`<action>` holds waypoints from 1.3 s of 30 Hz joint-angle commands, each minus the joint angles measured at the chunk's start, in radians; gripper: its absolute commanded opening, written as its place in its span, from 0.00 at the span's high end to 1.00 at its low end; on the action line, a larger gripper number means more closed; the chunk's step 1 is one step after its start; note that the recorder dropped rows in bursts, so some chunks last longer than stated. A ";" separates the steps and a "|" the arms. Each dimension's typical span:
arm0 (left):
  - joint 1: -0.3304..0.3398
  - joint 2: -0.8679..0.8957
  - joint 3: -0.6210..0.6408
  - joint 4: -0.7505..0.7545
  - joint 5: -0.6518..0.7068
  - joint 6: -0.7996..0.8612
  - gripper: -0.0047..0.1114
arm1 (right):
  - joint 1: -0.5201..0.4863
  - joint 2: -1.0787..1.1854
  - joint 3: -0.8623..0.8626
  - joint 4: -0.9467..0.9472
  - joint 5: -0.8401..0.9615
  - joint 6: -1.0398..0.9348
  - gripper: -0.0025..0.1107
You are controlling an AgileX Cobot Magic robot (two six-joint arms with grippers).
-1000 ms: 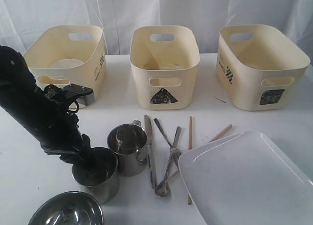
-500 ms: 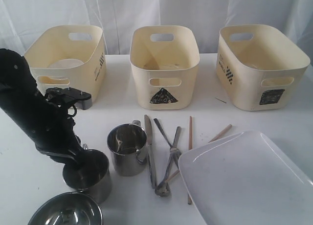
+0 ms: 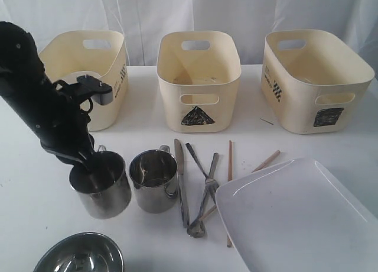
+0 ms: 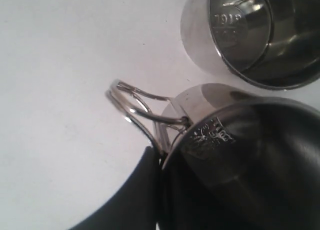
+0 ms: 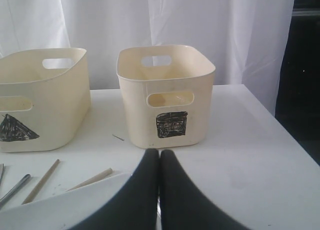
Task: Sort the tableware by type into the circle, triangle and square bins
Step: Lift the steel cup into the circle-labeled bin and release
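Left pincer (image 3: pixel 88 167) is clamped on the rim of a steel mug (image 3: pixel 101 188), which hangs tilted from it. The mug's base is clear of the desk (image 3: pixel 35 219). Its wrist view and the exterior view show the grip. The outer finger (image 4: pixel 136 192) presses the wall just beside the wire handle (image 4: pixel 131 104), and a stamp marks the inside of the base. Just past the held mug lies another steel vessel (image 4: pixel 240 35), mug or bowl I cannot tell.

The exterior view gives the surroundings. The second mug (image 3: pixel 155 180) is just beside the pincer's load and the bowl (image 3: pixel 80 259) is near it. The knife (image 3: pixel 181 183), chopsticks (image 3: pixel 229 189) and plate (image 3: pixel 295 219) lie farther off, and a bin (image 3: pixel 109 53) stands close behind.

Right pincer (image 5: pixel 159 187), seen only in its own wrist view, is closed with its fingers touching and nothing between them, above the plate's edge. The square bin (image 5: pixel 165 95) stands straight ahead of it, with the triangle bin (image 5: pixel 42 107) beside that.
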 commanded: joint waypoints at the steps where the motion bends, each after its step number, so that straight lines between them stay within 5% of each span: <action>1: -0.008 -0.066 -0.055 0.083 0.040 -0.045 0.96 | 0.002 -0.007 0.007 -0.003 -0.007 -0.007 0.98; 10: -0.005 -0.151 -0.164 0.399 -0.012 -0.219 0.96 | 0.002 -0.007 0.007 -0.003 -0.007 -0.007 0.98; 20: 0.024 -0.140 -0.324 0.728 -0.289 -0.452 0.96 | 0.002 -0.007 0.007 -0.003 -0.007 -0.007 0.98; 39: 0.207 0.241 -0.455 0.745 -0.654 -0.504 0.96 | 0.002 -0.007 0.007 -0.003 -0.007 -0.007 0.98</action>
